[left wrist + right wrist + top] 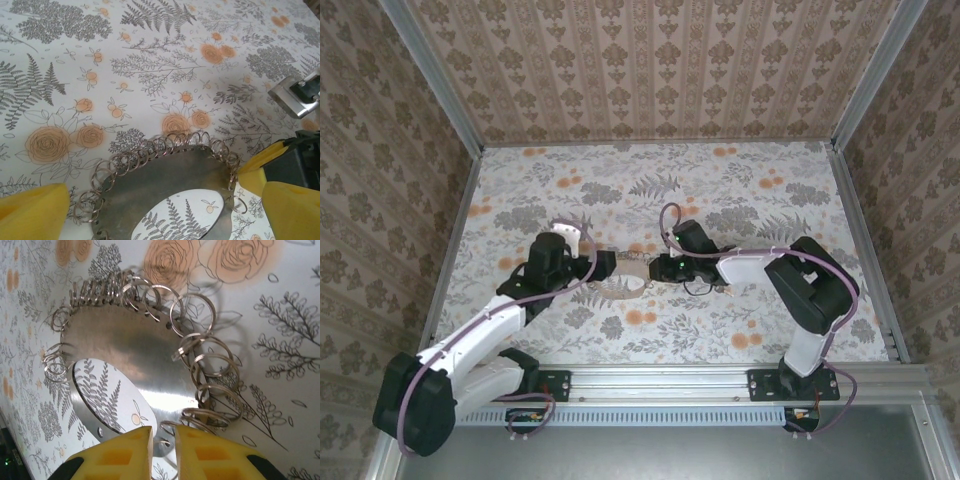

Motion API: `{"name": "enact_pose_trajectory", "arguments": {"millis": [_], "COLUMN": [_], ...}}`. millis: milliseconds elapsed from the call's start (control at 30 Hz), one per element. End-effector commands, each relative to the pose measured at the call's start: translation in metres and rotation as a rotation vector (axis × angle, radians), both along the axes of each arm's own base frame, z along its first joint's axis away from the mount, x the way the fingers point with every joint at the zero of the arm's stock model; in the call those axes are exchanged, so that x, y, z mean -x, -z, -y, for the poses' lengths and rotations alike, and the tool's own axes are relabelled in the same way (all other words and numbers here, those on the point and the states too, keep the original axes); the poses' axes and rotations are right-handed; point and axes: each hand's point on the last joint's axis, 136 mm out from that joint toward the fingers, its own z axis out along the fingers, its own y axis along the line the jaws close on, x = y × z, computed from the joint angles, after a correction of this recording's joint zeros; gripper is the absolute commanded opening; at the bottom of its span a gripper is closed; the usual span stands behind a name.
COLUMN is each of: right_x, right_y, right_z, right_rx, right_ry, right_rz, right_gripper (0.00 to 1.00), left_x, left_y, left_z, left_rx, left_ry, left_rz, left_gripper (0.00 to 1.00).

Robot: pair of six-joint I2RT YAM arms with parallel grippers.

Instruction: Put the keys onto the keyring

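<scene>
Floral-print table; flat metal plate, edge hung with split rings, lying on it.

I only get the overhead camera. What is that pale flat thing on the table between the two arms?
Observer: A metal plate with an oval hole. Small split rings are threaded along its edge.
Operator: Is either arm holding it?
Observer: Yes. The right gripper is closed on the plate's rim, beside a ring.
Operator: And the other one?
Observer: The left gripper stands wide open, raised well above the table.
</scene>
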Motion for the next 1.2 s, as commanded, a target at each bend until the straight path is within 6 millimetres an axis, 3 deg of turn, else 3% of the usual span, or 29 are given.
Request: {"name": "enact_pose_trajectory", "arguments": {"millis": [0, 133, 267, 333, 500, 833, 1033, 1167], "right_x": [-0.002, 0.002, 0.013, 0.02, 0.036, 0.056, 0.052, 0.047], "right_y": [-0.011, -0.026, -0.034, -0.035, -0.028, -0.006, 0.001, 0.001], "right_z": [-0.006, 0.002, 0.014, 0.021, 0.033, 0.015, 0.004, 0.0], "right_rx": [-0.013, -0.009, 0.025, 0.052, 0.167, 0.437, 0.535, 0.546], "right_ry": [-0.017, -0.011, -0.021, -0.039, -0.116, -0.335, -0.377, -0.377], "right_rz": [0.015, 0.045, 0.07, 0.086, 0.129, 0.26, 0.317, 0.332], "right_gripper": [0.21, 0.26, 0.42, 0.5, 0.51, 0.48, 0.45, 0.44], "left_x": [0.004, 0.015, 0.02, 0.017, 0.003, -0.023, -0.027, -0.025], "left_y": [-0.004, -0.002, 0.005, 0.008, 0.01, -0.009, -0.016, -0.017], "left_z": [0.008, 0.033, 0.047, 0.051, 0.046, -0.001, -0.033, -0.042], "left_rx": [0.011, -0.039, -0.085, -0.074, -0.057, -0.012, 0.051, 0.07], "left_ry": [0.046, 0.175, 0.196, 0.173, 0.058, -0.205, -0.285, -0.304], "left_rz": [-0.058, -0.086, -0.116, -0.136, -0.167, -0.209, -0.207, -0.203], "left_gripper": [1.0, 1.0, 1.0, 1.0, 1.0, 1.0, 1.0, 1.0]}}
